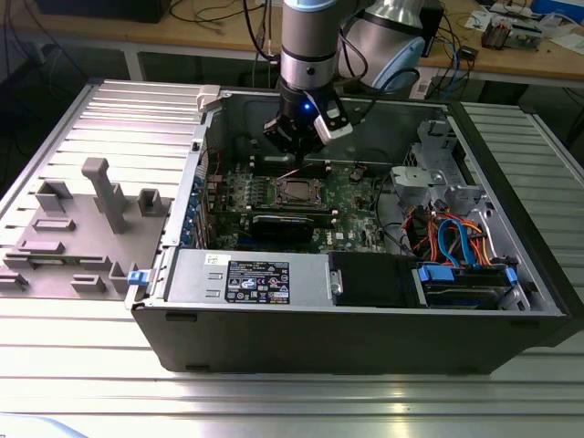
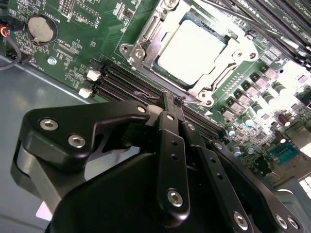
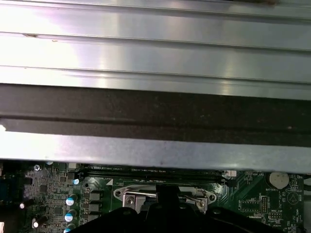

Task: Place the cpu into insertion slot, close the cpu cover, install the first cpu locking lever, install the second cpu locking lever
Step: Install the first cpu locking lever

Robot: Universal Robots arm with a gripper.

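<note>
The cpu, a flat silver square, lies in the insertion slot on the green board inside the open computer case. The cpu cover, a silver frame with a window, lies flat around it, with thin metal levers running along its sides. My gripper hangs just above the board beside the socket's edge, over the black memory slots. Its fingers are pressed together and hold nothing. In the exterior view the gripper is right behind the socket. In the first wrist view the socket rim shows past the gripper.
The case's metal wall stands close behind the gripper. A long black card lies in front of the socket, and a power supply and a drive bay with blue and orange cables sit nearer. A grey fixture stands outside the case on the exterior view's left.
</note>
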